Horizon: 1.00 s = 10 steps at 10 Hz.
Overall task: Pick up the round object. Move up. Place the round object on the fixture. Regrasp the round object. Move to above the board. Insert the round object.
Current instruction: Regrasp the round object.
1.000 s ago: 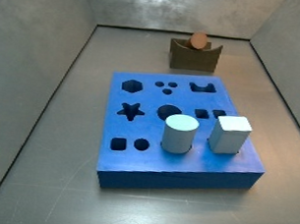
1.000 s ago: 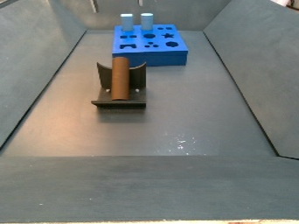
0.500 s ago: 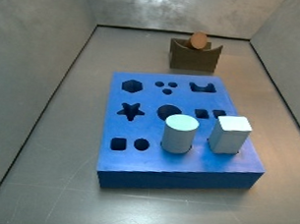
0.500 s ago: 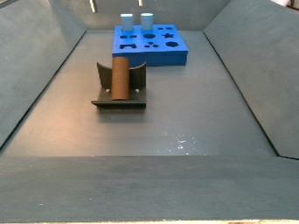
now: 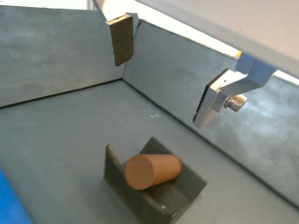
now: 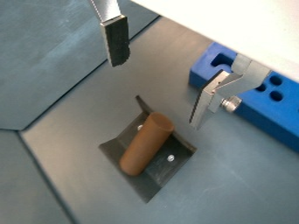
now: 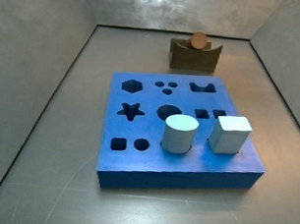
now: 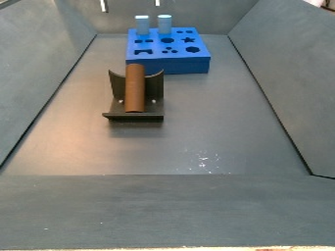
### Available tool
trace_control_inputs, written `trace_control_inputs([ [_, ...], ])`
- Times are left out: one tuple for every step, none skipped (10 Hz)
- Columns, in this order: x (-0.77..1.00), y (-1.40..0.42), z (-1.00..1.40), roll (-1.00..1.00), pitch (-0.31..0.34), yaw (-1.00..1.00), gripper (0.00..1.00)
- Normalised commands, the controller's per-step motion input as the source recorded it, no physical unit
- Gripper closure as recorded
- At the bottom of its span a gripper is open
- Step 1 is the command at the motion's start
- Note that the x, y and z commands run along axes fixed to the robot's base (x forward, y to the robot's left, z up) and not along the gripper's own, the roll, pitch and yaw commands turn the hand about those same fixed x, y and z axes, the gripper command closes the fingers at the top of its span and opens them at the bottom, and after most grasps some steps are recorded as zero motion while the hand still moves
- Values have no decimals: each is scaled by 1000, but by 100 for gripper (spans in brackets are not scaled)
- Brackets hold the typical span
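Gripper: we see the gripper (image 5: pixel 163 77) hanging high over the floor, above the fixture, in both wrist views; only its fingertips show at the top edge of a side view.
Fingers: spread wide apart, and we see nothing between the silver plates. One finger (image 6: pixel 114 39) carries a dark pad; its partner (image 6: pixel 208 98) shows a bolt at its side.
Peg: the brown peg (image 6: pixel 146 146) lies on its side in the notch of the fixture, well below the open fingers and clear of them. We catch its round end face (image 5: pixel 151 171) in a wrist view, and in a side view only that end (image 7: pixel 198 39) pokes up above the fixture's top.
Fixture: the dark fixture (image 8: pixel 155 93) sits on the grey floor, apart from the board; in a side view the peg (image 8: pixel 132 85) runs along its cradle, between the two raised sides.
Board: the blue board (image 7: pixel 174 170) lies flat on the floor, near the fixture (image 7: pixel 193 57) but not touching it. We see its cut-outs, a star and a hexagon among them.
On the board: a pale cylinder (image 7: pixel 179 134) and a white block (image 7: pixel 231 134) stand upright side by side on it.
Board from the wrist: a blue corner (image 6: pixel 260 92) with round holes shows just beyond one finger.
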Motion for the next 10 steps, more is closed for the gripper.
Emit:
trace_control_inputs([
  [23, -27, -1, 1000, 3, 29, 0],
  [26, -25, -9, 1000, 10, 30, 0],
  [34, -28, -8, 1000, 19, 33, 0],
  [35, -27, -12, 1000, 26, 34, 0],
  [44, -30, -12, 1000, 39, 37, 0],
  [46, -29, -5, 1000, 52, 41, 0],
  [55, -33, -14, 1000, 69, 48, 0],
  [62, -34, -18, 1000, 79, 51, 0],
  [71, -37, -17, 1000, 104, 63, 0],
  [77, -41, -19, 1000, 130, 75, 0],
])
